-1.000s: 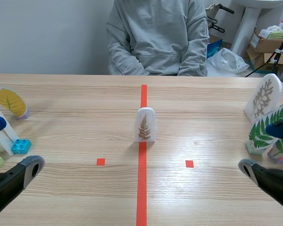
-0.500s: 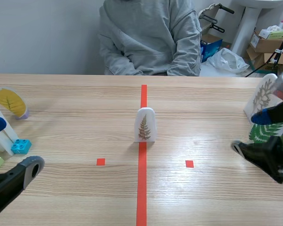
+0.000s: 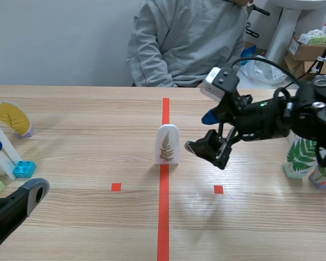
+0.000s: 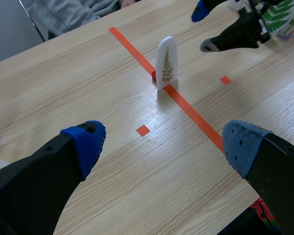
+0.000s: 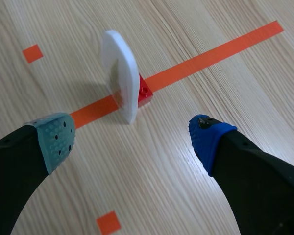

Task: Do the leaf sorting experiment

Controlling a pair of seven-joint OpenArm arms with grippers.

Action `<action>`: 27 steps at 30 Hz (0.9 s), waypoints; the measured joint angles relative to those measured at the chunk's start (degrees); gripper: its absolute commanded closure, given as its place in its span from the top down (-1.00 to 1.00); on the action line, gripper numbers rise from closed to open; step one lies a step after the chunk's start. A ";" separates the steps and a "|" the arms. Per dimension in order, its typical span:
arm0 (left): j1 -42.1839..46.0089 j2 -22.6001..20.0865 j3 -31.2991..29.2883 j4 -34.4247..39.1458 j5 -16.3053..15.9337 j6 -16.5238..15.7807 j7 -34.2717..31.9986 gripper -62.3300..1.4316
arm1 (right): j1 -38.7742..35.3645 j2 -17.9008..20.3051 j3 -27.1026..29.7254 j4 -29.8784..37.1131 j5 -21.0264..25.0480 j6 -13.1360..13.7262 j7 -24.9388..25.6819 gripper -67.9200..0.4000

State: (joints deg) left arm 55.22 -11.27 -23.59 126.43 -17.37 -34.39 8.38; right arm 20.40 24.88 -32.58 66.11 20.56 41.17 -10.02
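The black right arm (image 3: 293,117) is shown with a white camera block (image 3: 220,81), a looping black cable (image 3: 259,58) and a green light (image 3: 254,103); thick fingers (image 5: 255,171) are tipped with dotted blue and grey-green pads (image 5: 56,134).

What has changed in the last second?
The right gripper, open, swung in from the table's right side to beside the fern card, not touching it. The person shifted. The fern card, the open left gripper and the yellow leaf card stayed put.

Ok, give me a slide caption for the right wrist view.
Open right gripper facing the upright white card and its red base block.
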 measured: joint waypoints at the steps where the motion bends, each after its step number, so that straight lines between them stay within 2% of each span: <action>1: 0.00 0.00 0.00 0.00 0.85 0.00 0.02 0.65 | 1.29 -1.55 -0.81 -2.60 -1.40 -0.02 0.98 0.41; 7: 0.00 0.00 0.00 0.00 1.95 0.04 0.02 0.65 | 6.54 -9.62 -5.01 -14.67 -6.78 -1.51 4.59 0.41; 9: 0.00 0.00 0.00 0.00 1.95 0.07 0.02 0.65 | 7.06 -11.89 -5.81 -16.98 -7.39 -1.90 5.99 0.41; 12: 0.00 0.00 0.00 0.00 1.95 0.07 0.02 0.65 | 7.15 -14.60 -6.34 -19.63 -9.79 -4.35 7.63 0.41; 13: 0.00 0.00 0.00 0.00 1.95 0.07 0.02 0.65 | 7.13 -15.10 -6.34 -20.39 -10.43 -4.33 7.89 0.41; 18: 0.00 0.00 0.00 0.00 1.95 0.09 0.02 0.65 | 6.97 -15.41 -6.27 -21.59 -10.73 -4.33 8.07 0.35; 23: 0.00 -0.02 0.00 0.00 1.95 0.09 0.00 0.65 | 6.97 -14.10 -6.27 -21.46 -10.71 -4.33 8.63 0.14; 27: 0.00 -0.02 0.00 0.00 1.95 0.09 0.02 0.65 | 6.97 -13.75 -6.16 -21.38 -10.73 -4.33 9.27 -0.13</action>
State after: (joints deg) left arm 55.22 -11.29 -23.59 126.43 -15.42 -34.30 8.40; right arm 27.38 11.14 -38.74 44.73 9.82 36.84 -0.75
